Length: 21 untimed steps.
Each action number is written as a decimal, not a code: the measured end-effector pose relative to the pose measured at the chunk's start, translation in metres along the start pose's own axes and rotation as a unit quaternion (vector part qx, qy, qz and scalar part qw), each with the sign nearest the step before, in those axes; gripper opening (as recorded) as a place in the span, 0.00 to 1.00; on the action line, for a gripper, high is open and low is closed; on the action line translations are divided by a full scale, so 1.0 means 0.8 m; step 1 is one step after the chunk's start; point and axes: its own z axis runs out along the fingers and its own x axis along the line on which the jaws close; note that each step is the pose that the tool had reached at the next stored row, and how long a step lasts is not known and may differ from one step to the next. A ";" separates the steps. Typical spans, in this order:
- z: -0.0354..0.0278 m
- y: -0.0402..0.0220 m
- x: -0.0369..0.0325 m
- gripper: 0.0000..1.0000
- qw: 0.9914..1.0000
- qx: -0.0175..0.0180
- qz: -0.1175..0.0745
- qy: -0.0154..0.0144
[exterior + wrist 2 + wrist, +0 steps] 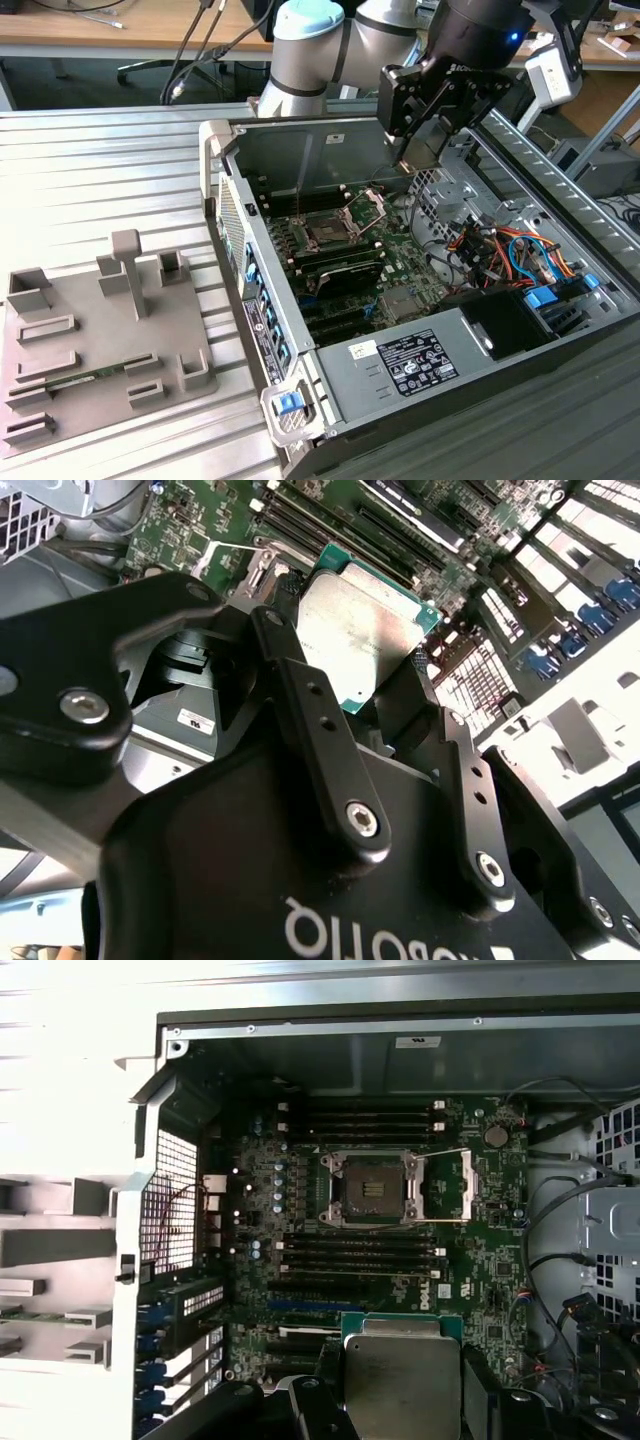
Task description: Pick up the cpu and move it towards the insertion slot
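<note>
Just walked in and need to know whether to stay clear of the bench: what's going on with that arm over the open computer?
The robot arm's gripper is shut on the cpu and holds it in the air above the open computer case. The chip is off the grey tray, which sits on the exterior view's left. The insertion slot on the motherboard is bare, its retaining plate swung open, and the chip is not yet over it.

Wooden desk (120,25); ribbed metal table (90,170)
</note>
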 end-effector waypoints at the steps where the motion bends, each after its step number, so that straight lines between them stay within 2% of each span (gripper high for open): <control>1: 0.0000 0.0000 -0.0008 0.55 1.000 0.000 0.000 0.000; 14: 0.0000 -0.0004 -0.0174 0.55 1.000 0.000 0.000 0.000; 21: 0.0001 -0.0004 -0.0181 0.55 1.000 0.000 0.000 0.000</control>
